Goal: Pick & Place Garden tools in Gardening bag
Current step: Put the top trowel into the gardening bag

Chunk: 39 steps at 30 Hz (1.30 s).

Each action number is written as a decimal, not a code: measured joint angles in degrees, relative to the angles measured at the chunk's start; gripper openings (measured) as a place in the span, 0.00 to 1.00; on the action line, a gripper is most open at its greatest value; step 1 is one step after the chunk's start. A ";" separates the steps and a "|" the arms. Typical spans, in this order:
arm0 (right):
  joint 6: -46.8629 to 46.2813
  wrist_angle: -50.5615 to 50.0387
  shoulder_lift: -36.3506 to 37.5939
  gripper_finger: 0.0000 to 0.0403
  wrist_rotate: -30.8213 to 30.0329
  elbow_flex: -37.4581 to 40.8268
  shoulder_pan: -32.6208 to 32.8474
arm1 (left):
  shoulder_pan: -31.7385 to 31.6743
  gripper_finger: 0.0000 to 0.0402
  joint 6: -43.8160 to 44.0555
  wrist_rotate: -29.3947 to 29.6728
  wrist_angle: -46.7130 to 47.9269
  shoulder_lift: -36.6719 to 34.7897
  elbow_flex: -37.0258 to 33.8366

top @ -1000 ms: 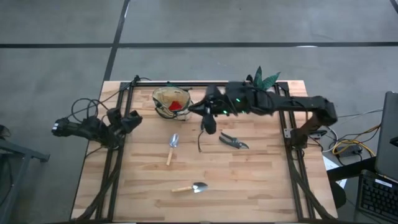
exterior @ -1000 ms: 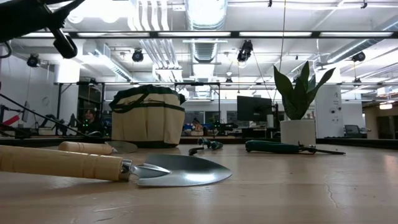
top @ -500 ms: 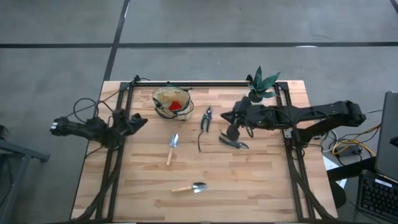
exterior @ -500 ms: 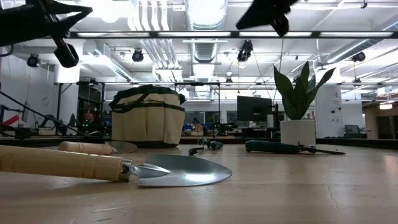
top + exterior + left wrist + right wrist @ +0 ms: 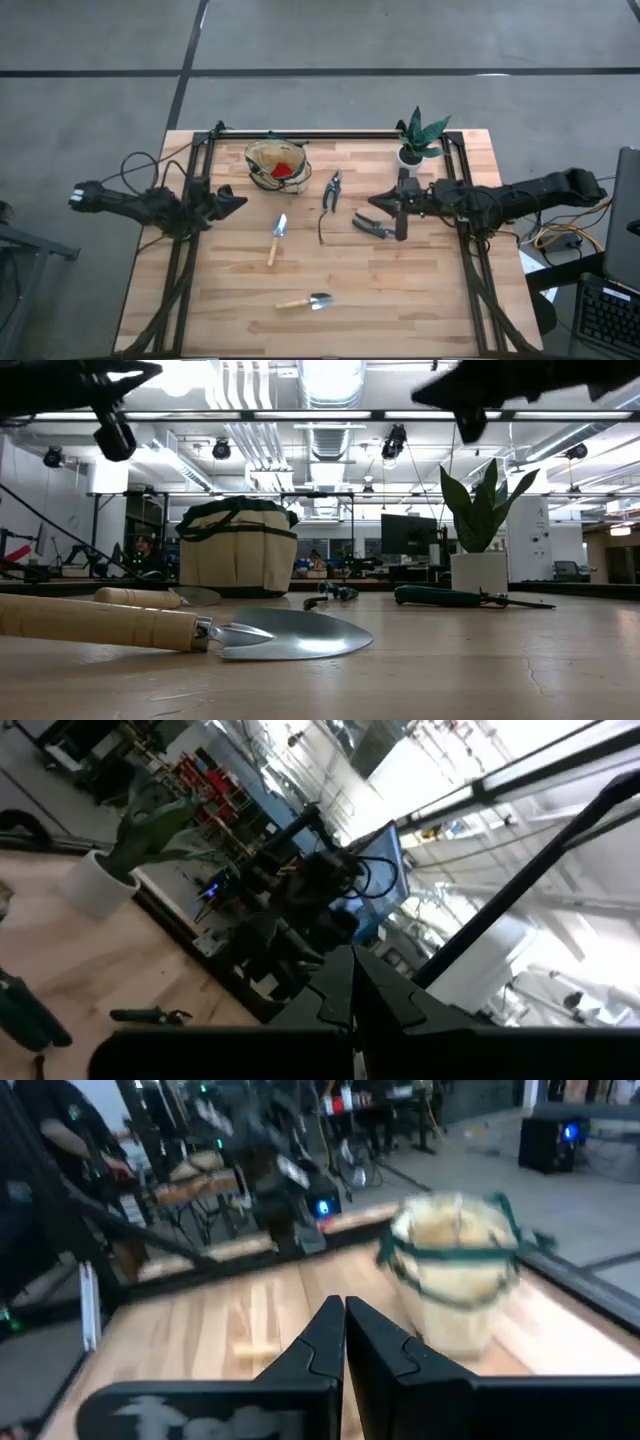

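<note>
- Shears point(image 5: 375, 226) lie flat on the tabletop point(image 5: 420, 300), just beside my right pincer point(image 5: 384, 203), which hovers over their handle end.
- Right pincer: fingers pressed together in the wrist view, clenched on nothing.
- Left pincer point(image 5: 237, 200) hangs at the left edge of the tabletop, also clenched and empty, near the bag point(image 5: 275, 163).
- Bag sits at the far side, left of centre. A red piece point(image 5: 284, 169) is already inside. Soft fabric walls, open mouth; I judge it could tip or fold if a tool is pushed in sideways.
- Second shears point(image 5: 331, 190) lie between the bag and my right pincer; a thin dark stick point(image 5: 321, 229) lies just nearer than them.
- Two trowels: one point(image 5: 277, 238) mid-tabletop, one point(image 5: 306, 301) near the front edge, well apart from both pincers.
- Handling, my judgement: shears are stiff metal, fairly heavy for their size, slick on the blades. Best taken across the handles near the pivot so they do not swing.
- Trowels: take on the wooden handle, which gives more grip than the metal.
- Plant point(image 5: 417, 135) stands close behind my right arm; not to be knocked.
</note>
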<state>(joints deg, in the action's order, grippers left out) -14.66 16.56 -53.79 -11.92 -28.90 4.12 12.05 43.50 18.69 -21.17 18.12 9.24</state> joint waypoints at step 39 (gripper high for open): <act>-4.87 11.25 5.63 0.02 6.39 14.05 0.00 | -0.37 0.38 10.43 -16.52 44.87 42.95 25.78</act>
<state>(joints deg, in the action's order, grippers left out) -19.53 27.81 -48.16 -5.53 -14.85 4.12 11.68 53.93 2.17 23.69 61.07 35.02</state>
